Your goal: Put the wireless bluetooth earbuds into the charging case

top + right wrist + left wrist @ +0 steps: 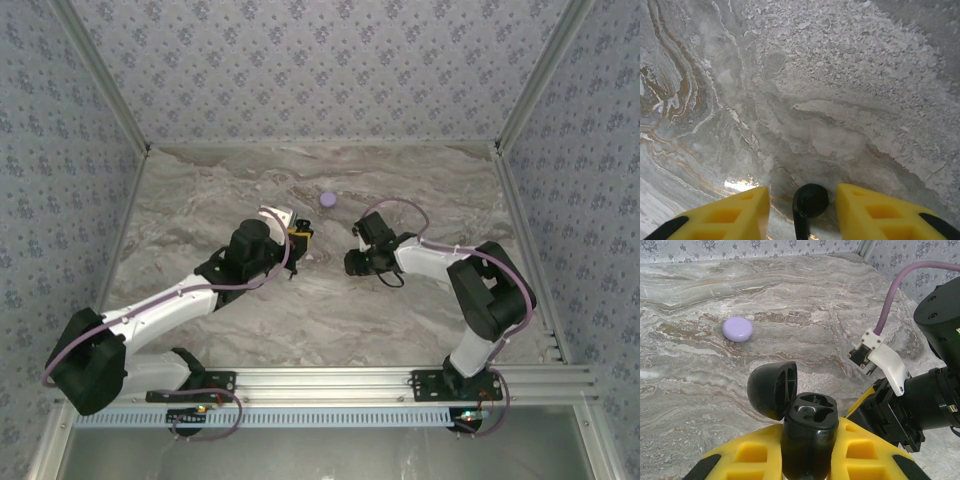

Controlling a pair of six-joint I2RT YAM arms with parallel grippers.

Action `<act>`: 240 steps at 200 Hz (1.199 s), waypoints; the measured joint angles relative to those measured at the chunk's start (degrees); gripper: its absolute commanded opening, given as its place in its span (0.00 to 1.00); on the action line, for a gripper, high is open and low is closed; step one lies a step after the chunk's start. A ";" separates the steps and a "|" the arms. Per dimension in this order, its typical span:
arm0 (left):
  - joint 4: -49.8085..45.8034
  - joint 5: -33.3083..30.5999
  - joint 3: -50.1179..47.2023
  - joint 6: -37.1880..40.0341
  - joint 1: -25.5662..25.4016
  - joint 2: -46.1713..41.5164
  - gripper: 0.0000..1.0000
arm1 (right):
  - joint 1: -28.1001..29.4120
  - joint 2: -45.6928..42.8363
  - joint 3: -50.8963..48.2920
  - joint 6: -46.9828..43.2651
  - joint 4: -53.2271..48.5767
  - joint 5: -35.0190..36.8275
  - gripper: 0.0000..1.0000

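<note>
Glossy black round charging case (pixel 807 440), lid open: clenched upright in left pincer (pixel 809 432). Small black earbud (pixel 811 201): between the released right pincer's (pixel 802 192) yellow fingers (pixel 740 212), touching neither.

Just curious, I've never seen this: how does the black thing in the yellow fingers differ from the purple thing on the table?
The charging case is glossy black; the lilac disc is pale. The case sits in the left gripper, lid flipped open; the disc lies free on the table, showing no opening. Both are small and rounded.
</note>
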 measured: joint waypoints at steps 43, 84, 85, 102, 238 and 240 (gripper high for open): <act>0.00 0.00 0.00 0.00 0.00 0.00 0.18 | 0.00 3.52 8.55 -0.90 -12.04 0.81 0.49; 0.02 0.00 0.00 0.00 0.00 0.00 0.18 | 0.00 8.74 20.46 -2.19 -24.70 0.74 0.47; 0.02 0.00 0.00 0.00 0.00 0.00 0.17 | 0.00 8.83 20.65 -2.19 -24.90 0.76 0.47; 0.02 0.00 0.00 0.00 0.00 0.00 0.17 | 0.00 10.71 23.98 -2.45 -28.52 0.79 0.44; 0.02 -0.26 0.00 0.00 0.00 -1.18 0.17 | 0.00 18.93 31.80 -2.40 -38.45 0.76 0.36; 0.02 -0.24 0.00 0.00 0.00 -1.18 0.17 | 0.00 18.99 31.85 -2.40 -38.47 0.79 0.36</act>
